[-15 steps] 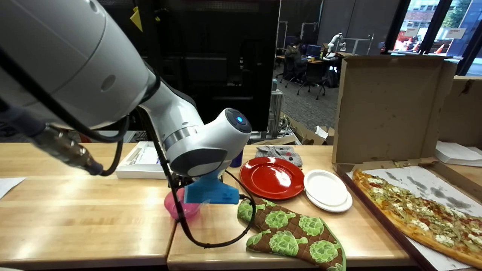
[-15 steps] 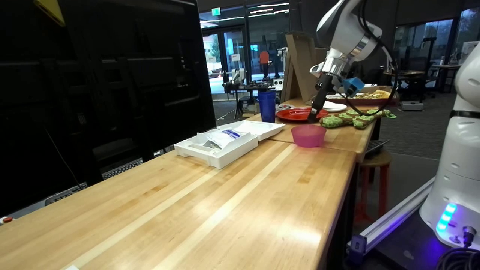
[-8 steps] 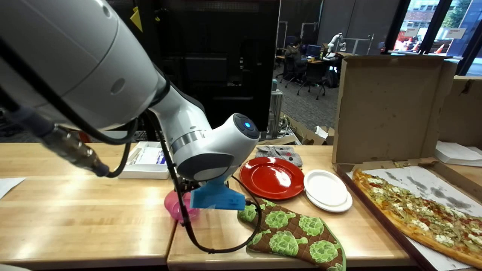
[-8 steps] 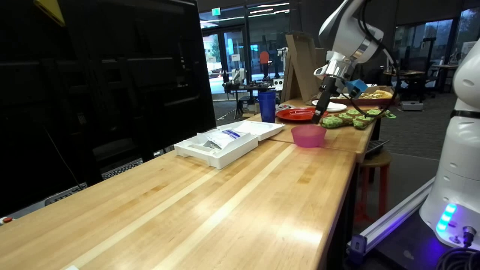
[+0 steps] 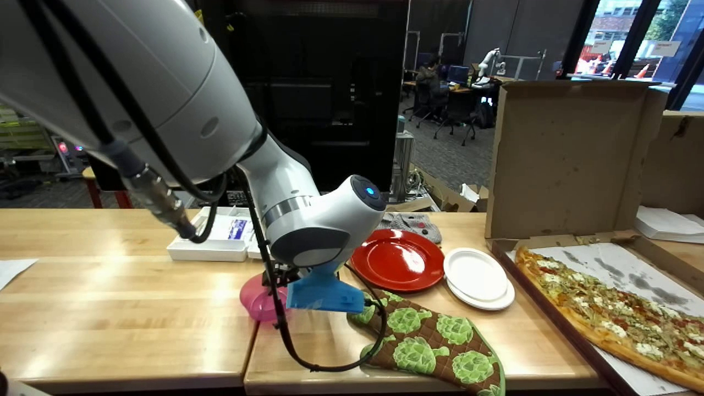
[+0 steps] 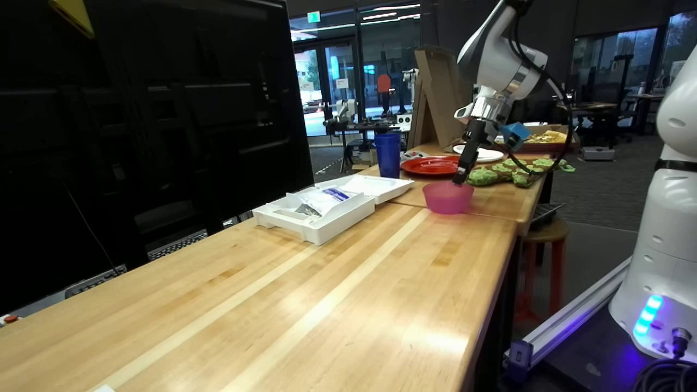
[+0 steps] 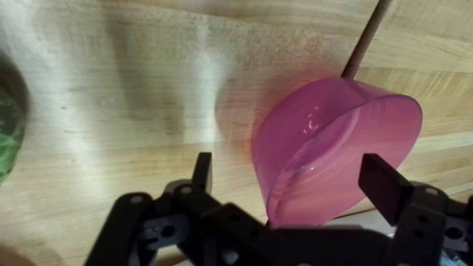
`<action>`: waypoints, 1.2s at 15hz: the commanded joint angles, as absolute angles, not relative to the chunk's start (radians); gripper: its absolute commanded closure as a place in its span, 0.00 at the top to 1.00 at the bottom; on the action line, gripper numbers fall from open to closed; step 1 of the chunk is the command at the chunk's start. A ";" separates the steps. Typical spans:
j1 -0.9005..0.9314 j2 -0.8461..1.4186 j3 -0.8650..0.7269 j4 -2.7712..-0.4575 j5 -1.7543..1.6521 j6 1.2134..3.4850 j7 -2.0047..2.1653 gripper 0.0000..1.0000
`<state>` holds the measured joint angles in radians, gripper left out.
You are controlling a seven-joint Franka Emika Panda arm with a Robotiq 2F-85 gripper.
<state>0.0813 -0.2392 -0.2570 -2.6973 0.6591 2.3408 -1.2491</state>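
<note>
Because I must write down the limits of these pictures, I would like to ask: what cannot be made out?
Blue cup: in an exterior view, hidden behind the arm.
Pizza: in an exterior view, cut off by the right edge.
Oven mitt: in the wrist view, mostly cut off by the left edge.
Writing on the packet: too small in both exterior views.
Contact between the gripper and pink bowl: depth unclear in the wrist view.

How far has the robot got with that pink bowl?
Reaching looks nearly done: the open gripper is right by the pink bowl. Nothing is in hand: its jaws stand wide apart. Gripping is probably left: the bowl sits on the wooden tabletop.
</note>
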 commanded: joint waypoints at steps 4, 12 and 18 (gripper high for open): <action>0.038 -0.194 -0.225 -2.654 0.680 2.312 -1.280 0.65; 0.018 -0.190 -0.216 -2.645 0.681 2.299 -1.298 0.03; 0.014 -0.198 -0.206 -2.644 0.678 2.293 -1.293 0.01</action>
